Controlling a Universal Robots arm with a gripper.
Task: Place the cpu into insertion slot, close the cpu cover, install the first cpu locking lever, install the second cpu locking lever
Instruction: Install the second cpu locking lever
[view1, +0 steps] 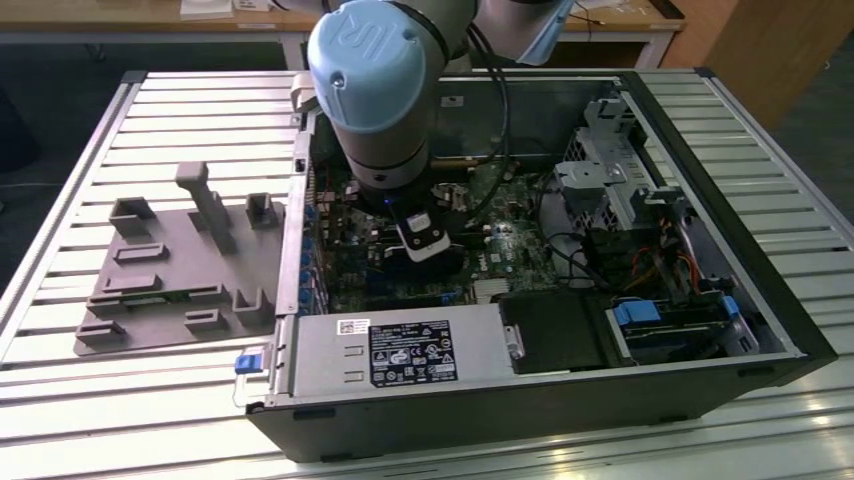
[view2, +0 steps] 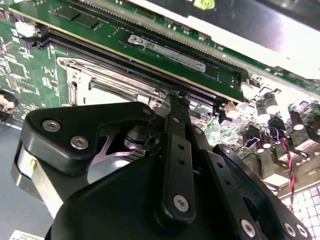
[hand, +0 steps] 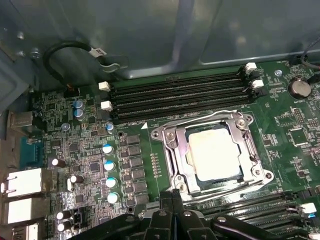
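Observation:
The cpu (hand: 215, 152), a pale silver square, lies flat in its socket on the green motherboard (hand: 85, 150). The cpu cover (hand: 172, 147), a shiny metal frame, lies down over it with the chip showing through its square opening. Thin wire levers run along the socket's long sides (hand: 200, 119). My gripper (hand: 172, 197) sits at the socket's near corner with its black fingers pressed together, nothing visible between them. In the second wrist view the gripper (view2: 172, 96) reaches the frame's edge (view2: 115, 80). In the exterior view the gripper (view1: 424, 245) hangs inside the open case.
Black memory slots (hand: 180, 95) flank the socket, and a memory stick (view2: 165, 50) stands close by. Capacitors (hand: 109, 165) and rear ports (hand: 22, 182) are nearby. A power supply (view1: 400, 350) and drive cage (view1: 614, 170) crowd the case. A grey fixture plate (view1: 174, 270) lies on the exterior view's left.

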